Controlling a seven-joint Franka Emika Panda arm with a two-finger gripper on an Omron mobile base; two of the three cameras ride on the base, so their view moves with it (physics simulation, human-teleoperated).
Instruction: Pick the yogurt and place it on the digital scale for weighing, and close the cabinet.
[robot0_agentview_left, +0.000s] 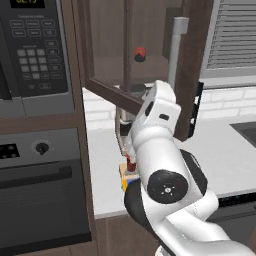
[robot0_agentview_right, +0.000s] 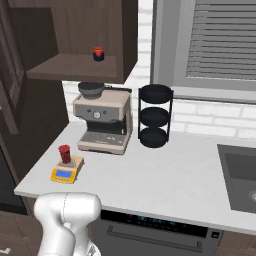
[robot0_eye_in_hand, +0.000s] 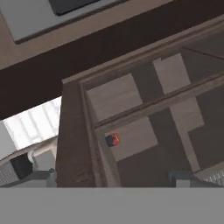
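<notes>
The cabinet (robot0_agentview_right: 75, 35) is matt dark wood, the counter (robot0_agentview_right: 165, 175) smooth pale stone, the rack (robot0_agentview_right: 155, 116) black metal.

The open cabinet (robot0_eye_in_hand: 144, 109) shows at a slant, its dark wooden frame running diagonally, with the glass door's dividing bar crossing in front of its pale interior. A small round red-and-dark thing (robot0_eye_in_hand: 113, 140) sits on the shelf, clear of the side wall. White brick wall (robot0_eye_in_hand: 30, 124) shows at the left.
</notes>
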